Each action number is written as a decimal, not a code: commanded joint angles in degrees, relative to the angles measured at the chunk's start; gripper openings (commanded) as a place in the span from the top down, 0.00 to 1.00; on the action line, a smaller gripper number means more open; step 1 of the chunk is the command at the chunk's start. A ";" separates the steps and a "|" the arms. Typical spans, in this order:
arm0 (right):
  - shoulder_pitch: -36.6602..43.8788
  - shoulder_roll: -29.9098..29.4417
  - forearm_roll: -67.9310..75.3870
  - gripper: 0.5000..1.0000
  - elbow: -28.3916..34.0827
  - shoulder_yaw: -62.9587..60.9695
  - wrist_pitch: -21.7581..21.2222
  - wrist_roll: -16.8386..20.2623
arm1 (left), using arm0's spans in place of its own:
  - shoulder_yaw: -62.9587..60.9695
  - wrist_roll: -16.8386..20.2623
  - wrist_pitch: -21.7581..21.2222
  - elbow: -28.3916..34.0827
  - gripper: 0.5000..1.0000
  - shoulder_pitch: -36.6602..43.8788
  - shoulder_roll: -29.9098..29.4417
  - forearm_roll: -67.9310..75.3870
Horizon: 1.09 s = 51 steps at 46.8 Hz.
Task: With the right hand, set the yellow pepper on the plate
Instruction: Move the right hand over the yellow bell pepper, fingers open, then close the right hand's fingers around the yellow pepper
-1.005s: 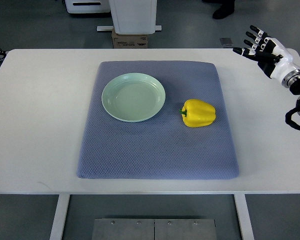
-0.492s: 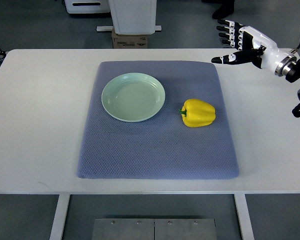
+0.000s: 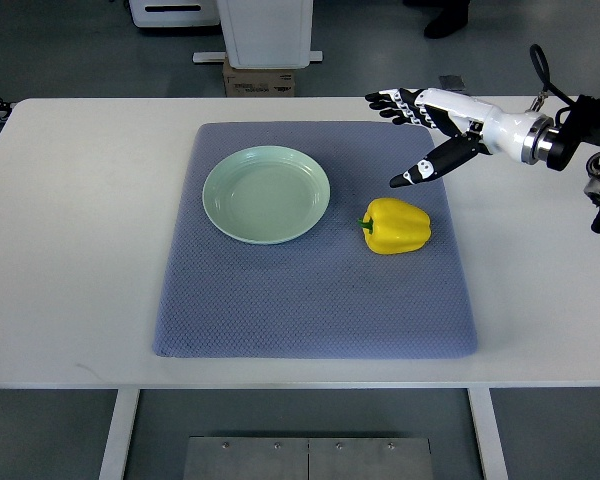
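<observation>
Pepper and plate both sit on a grey-blue mat (image 3: 315, 290), which covers the middle of a white table (image 3: 70, 250). The mat is the largest thing on the tabletop, a padded rectangle with rounded corners, its far edge near the far side of the table and its near edge close to the near side.

On the far left part of the mat rests a pale green plate (image 3: 267, 194), round, shallow and with nothing in it. To its right, apart from the rim, lies the yellow pepper (image 3: 397, 226) on its side, with its green stem pointing left toward the plate.

From the right edge comes the robot's right arm, white with a black wrist joint. Its right hand (image 3: 435, 128) hangs over the far right corner of the mat, above and just beyond the pepper and not touching it. The fingers (image 3: 392, 102) are spread and relaxed, pointing left, and the thumb (image 3: 426, 166) reaches down toward the pepper; the hand grasps nothing.

Beyond the table, on the floor, stands a small cardboard box (image 3: 259, 80) under a white base.
</observation>
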State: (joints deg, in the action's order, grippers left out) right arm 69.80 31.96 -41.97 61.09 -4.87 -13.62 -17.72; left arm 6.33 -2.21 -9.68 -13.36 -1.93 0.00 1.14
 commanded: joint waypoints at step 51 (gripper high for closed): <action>4.21 -7.53 -2.68 0.16 -5.72 18.93 4.22 -0.56 | 0.00 0.01 0.01 0.00 0.00 0.00 0.00 0.00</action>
State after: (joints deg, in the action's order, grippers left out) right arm 73.88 24.43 -44.65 55.29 13.44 -9.48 -18.26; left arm 6.33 -2.19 -9.66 -13.36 -1.93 0.00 1.14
